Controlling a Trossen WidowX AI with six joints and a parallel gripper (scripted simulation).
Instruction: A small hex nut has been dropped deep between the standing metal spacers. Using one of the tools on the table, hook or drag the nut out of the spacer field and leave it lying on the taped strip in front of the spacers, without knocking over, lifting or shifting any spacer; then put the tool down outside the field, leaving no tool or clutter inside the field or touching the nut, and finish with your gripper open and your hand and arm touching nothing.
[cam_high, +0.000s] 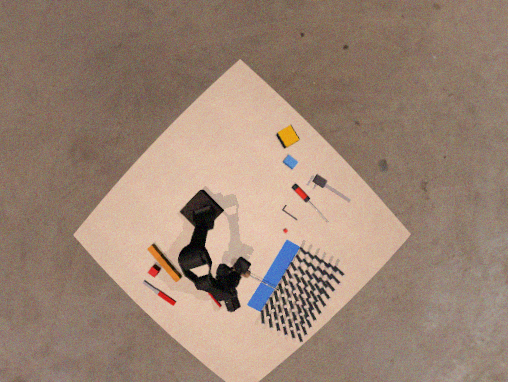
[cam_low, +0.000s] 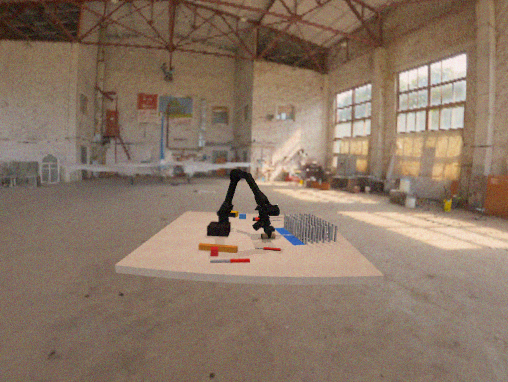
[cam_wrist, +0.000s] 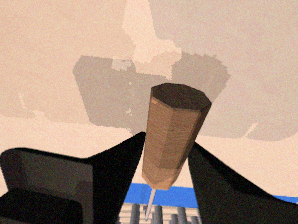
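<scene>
My gripper (cam_high: 245, 273) (cam_low: 268, 235) (cam_wrist: 166, 140) is shut on the wooden handle (cam_wrist: 176, 132) of a thin-shafted tool, low over the table in front of the taped strip. The tool's metal shaft (cam_high: 262, 282) (cam_wrist: 150, 202) (cam_low: 287, 234) crosses over the blue taped strip (cam_high: 286, 252) (cam_wrist: 134, 193), and its far end is at the front edge of the spacer field. The shape of its tip cannot be made out. The grey metal spacers (cam_low: 311, 229) (cam_wrist: 157, 216) stand in rows behind the strip. The hex nut cannot be made out in any view.
An orange bar (cam_high: 164, 262) (cam_low: 218, 247), a red cube (cam_high: 153, 270) and two red-handled tools (cam_high: 167, 298) (cam_low: 271, 249) lie on the arm's near side. A yellow block (cam_high: 288, 136), blue block (cam_high: 290, 162), screwdriver (cam_high: 300, 193), dark-headed tool (cam_high: 320, 181) and small red cube (cam_high: 285, 230) lie opposite.
</scene>
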